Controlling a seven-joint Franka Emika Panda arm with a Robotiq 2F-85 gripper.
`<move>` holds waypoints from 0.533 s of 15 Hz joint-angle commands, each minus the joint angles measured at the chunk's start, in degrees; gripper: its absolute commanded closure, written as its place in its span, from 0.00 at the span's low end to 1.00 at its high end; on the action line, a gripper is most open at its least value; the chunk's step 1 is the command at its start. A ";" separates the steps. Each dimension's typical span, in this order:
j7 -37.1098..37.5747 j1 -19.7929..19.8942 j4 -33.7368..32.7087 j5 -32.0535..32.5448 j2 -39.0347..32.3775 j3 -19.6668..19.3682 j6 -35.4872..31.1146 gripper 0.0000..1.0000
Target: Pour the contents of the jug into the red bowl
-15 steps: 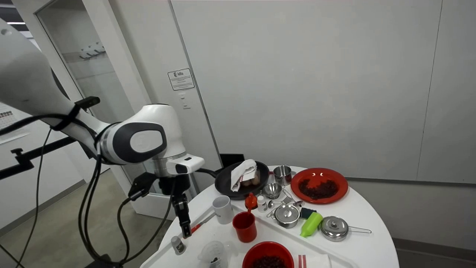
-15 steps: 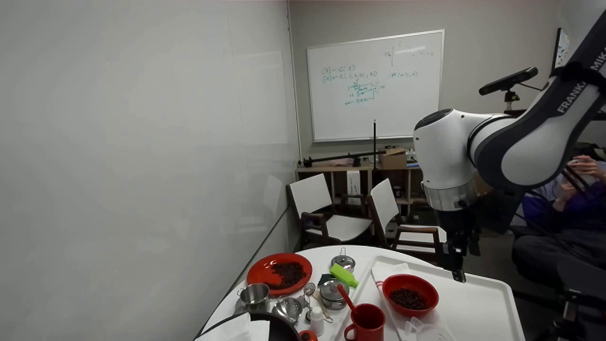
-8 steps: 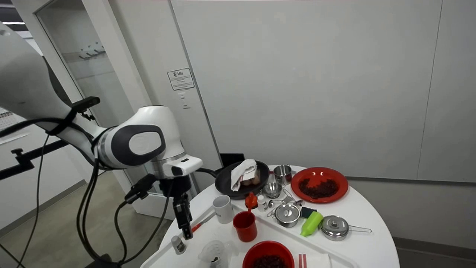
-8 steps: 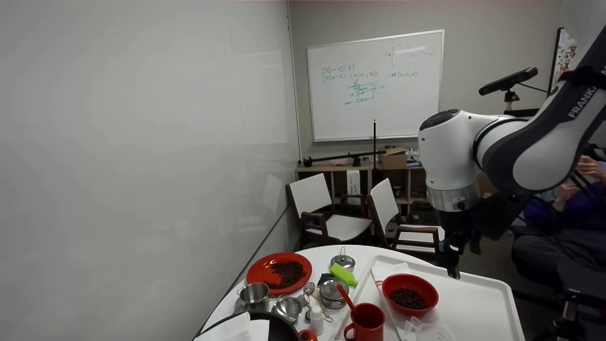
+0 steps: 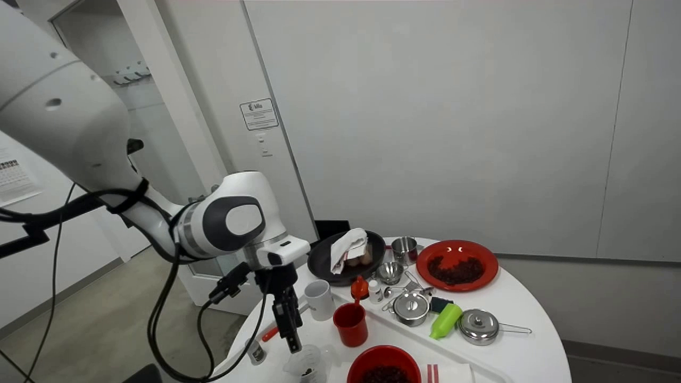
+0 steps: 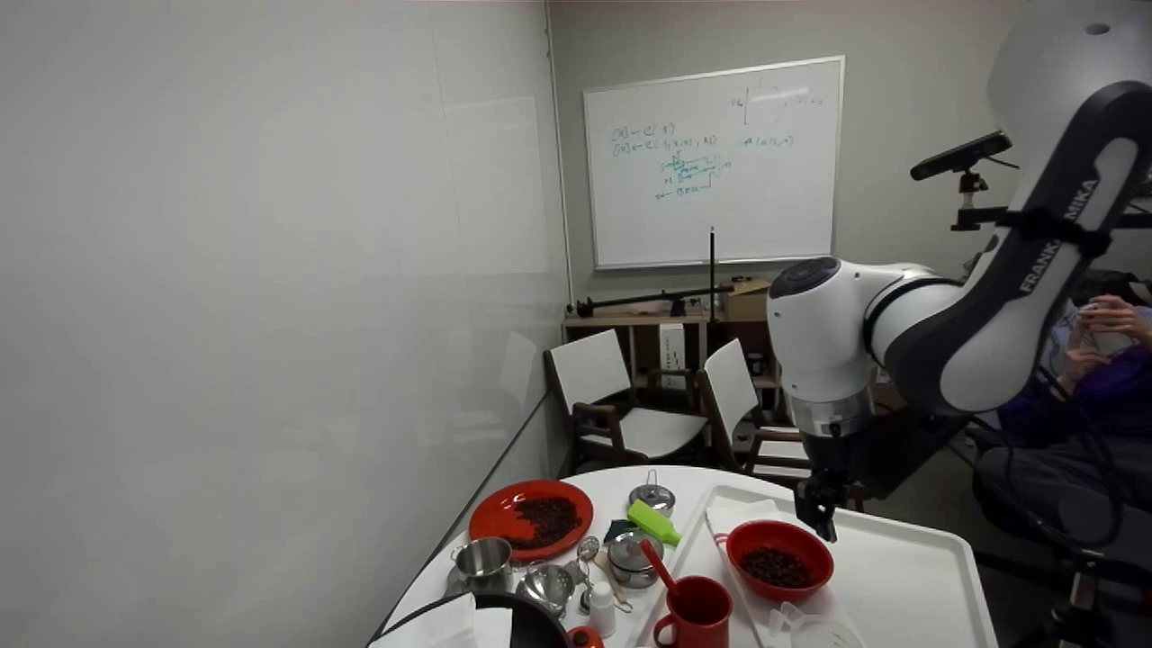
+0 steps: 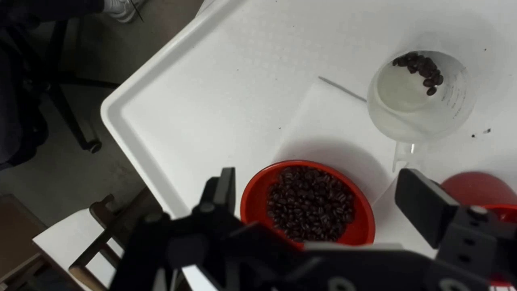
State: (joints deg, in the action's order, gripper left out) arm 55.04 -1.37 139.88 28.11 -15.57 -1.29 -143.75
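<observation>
The clear plastic jug (image 7: 460,101) stands upright on the tray, with some dark beans at its bottom and its handle toward the red mug. It also shows at the bottom edge of both exterior views (image 5: 306,364) (image 6: 823,634). The red bowl (image 7: 254,198) holds many dark beans and rests on a white cloth; both exterior views show it too (image 5: 356,367) (image 6: 814,549). My gripper (image 7: 317,186) is open and empty, its fingers wide apart above the tray. In the wrist view the bowl appears between the fingers and the jug lies beyond the right finger. Both exterior views show the gripper (image 5: 294,348) (image 6: 821,533).
A red mug (image 5: 351,327) with a red utensil and a grey-white cup (image 5: 319,300) stand near the jug. A small shaker (image 5: 256,352) and a red-handled knife (image 5: 270,334) lie nearby. The white tray (image 6: 972,576) has a raised rim. Pans and a red plate (image 5: 487,260) stand behind.
Over the last half second my gripper has moved across the tray, to the right and slightly down in an exterior view, closer to the jug there. The jug and bowl have not moved.
</observation>
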 commanded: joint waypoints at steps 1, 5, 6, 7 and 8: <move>-12.84 -0.17 -9.05 -8.77 -10.01 0.30 2.86 0.00; -25.06 -0.43 -16.08 -15.73 -16.48 -0.23 7.96 0.00; -27.29 -0.41 -17.41 -16.92 -17.62 -0.45 9.21 0.00; -29.83 0.00 -18.53 -18.50 -18.56 -0.37 10.20 0.00; -32.25 0.69 -19.47 -20.67 -19.42 -0.09 11.07 0.00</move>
State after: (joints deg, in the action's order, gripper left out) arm 30.24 -1.32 125.14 12.80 -31.43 -1.32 -136.42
